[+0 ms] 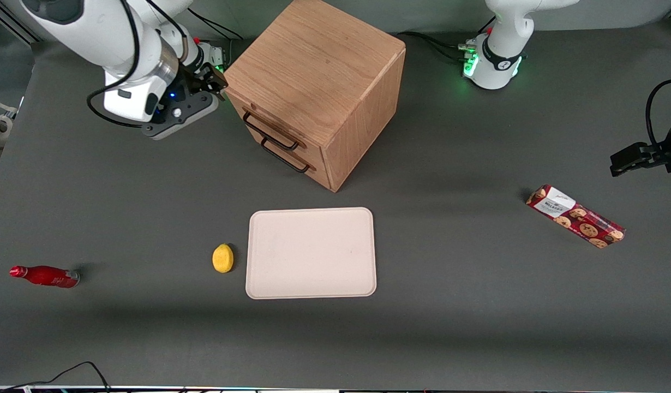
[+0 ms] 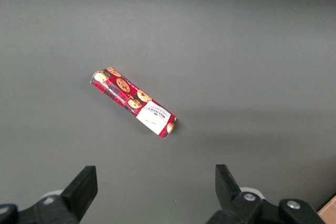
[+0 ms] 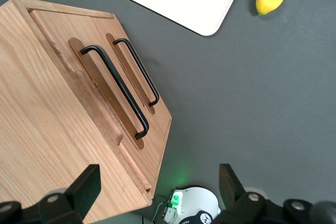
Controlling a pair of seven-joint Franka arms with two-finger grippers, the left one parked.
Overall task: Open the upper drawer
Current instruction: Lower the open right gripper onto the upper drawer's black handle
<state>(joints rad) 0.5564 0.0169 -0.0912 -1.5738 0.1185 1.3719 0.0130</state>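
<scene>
Oak upper drawer (image 1: 270,124) shut | our gripper (image 1: 204,82) beside cabinet (image 1: 319,82), fingers spread | we should square to the upper handle (image 3: 116,90), not the lower.

Working right arm enters at the upper left of the front view — white links angled downward, wrist bent inward. Its hand (image 1: 207,82) hangs at wrist end, raised off the surface. Fingers (image 3: 86,186) spread wide apart — nothing between them, no contact made with anything.
</scene>
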